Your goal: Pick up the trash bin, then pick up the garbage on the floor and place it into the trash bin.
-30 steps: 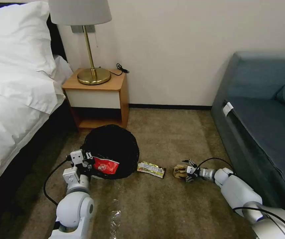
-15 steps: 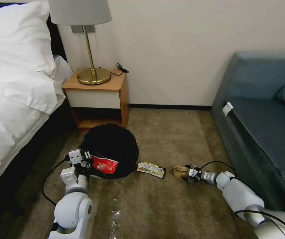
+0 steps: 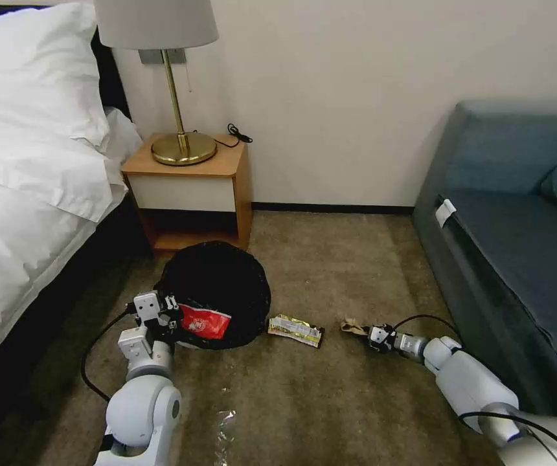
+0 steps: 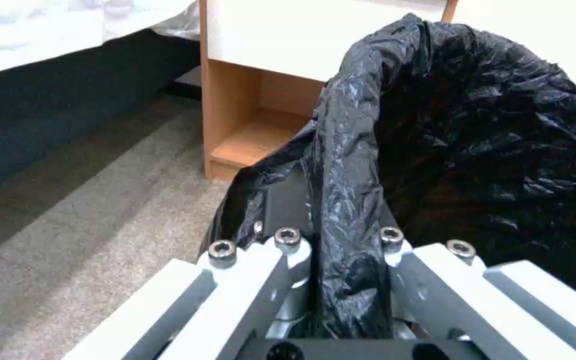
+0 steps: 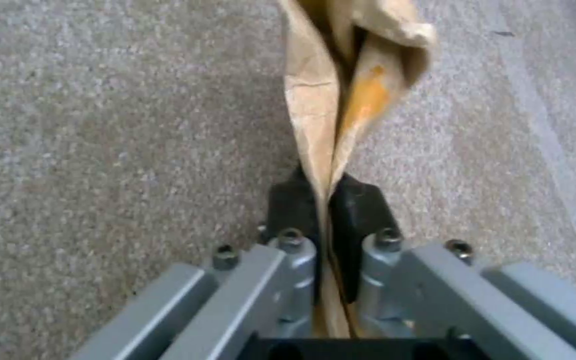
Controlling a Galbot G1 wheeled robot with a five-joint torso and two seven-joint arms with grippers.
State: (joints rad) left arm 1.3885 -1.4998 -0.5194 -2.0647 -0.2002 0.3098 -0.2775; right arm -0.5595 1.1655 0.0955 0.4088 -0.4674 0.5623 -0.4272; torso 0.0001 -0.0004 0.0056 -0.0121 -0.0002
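Note:
The trash bin [image 3: 217, 285], lined with a black bag [image 4: 475, 130], sits tilted on the carpet before the nightstand. My left gripper [image 3: 165, 318] is shut on its near rim [image 4: 351, 280], pinching the bag's fold. A red wrapper [image 3: 206, 321] lies at the bin's near edge. The silvery-yellow wrapper [image 3: 295, 329] lies on the floor right of the bin. Farther right, my right gripper [image 3: 370, 334] is low over the carpet, shut on the crumpled brown paper bag [image 3: 353, 327], which sticks out squeezed between the fingers [image 5: 361, 205]. A clear plastic wrapper lies on the near floor.
A wooden nightstand [image 3: 188, 188] with a brass lamp [image 3: 178, 142] stands behind the bin. The bed [image 3: 26, 194] runs along the left and a blue sofa [image 3: 518, 246] along the right. Open carpet [image 3: 330, 265] lies between them.
My right gripper, open around the brown paper bag a second ago, has closed on it and squeezed it flat. The left arm and the bin shifted slightly, then held still.

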